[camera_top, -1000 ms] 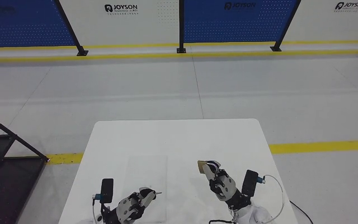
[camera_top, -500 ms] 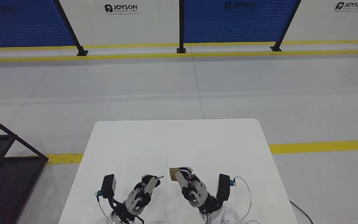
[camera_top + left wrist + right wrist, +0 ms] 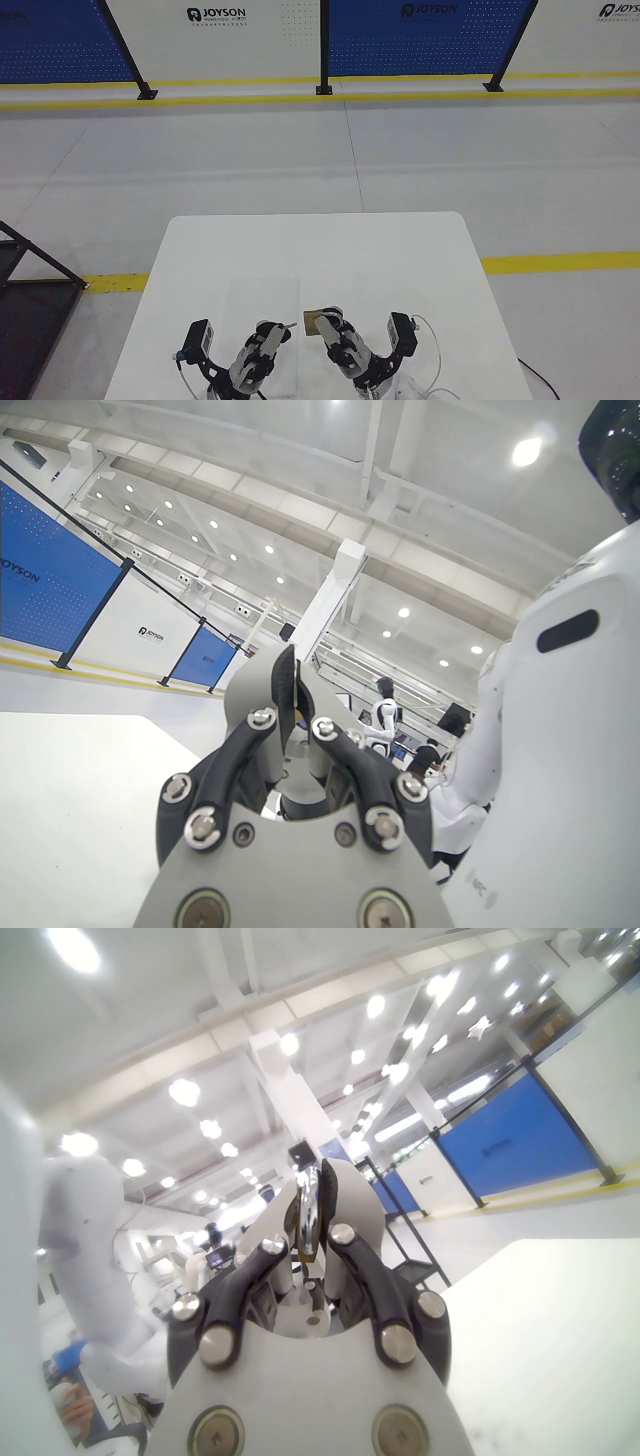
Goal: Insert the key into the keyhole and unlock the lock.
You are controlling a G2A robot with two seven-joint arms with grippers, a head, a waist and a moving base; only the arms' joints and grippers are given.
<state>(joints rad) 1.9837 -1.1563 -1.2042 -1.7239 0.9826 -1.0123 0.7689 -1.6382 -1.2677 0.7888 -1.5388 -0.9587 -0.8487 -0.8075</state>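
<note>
Above the near part of the white table [image 3: 400, 250], my left gripper [image 3: 271, 334] is shut on a small metal key [image 3: 289, 325] whose tip points at the lock. My right gripper [image 3: 329, 327] is shut on a brass padlock [image 3: 313, 318], held just right of the key tip with a small gap between them. In the left wrist view the key [image 3: 297, 696] shows as a thin edge pinched between the pads of the left gripper [image 3: 296, 672]. In the right wrist view the padlock's silver shackle [image 3: 307, 1213] sits between the fingers of the right gripper [image 3: 312, 1184].
A clear flat sheet [image 3: 262, 300] lies on the table under the left gripper. Blue and white barrier panels [image 3: 420, 35] stand across the floor beyond the table. A dark frame [image 3: 30, 260] stands off the table's left side.
My right gripper has carried the padlock leftward from the table's right side to just beside the key. My left gripper has shifted slightly right toward it.
</note>
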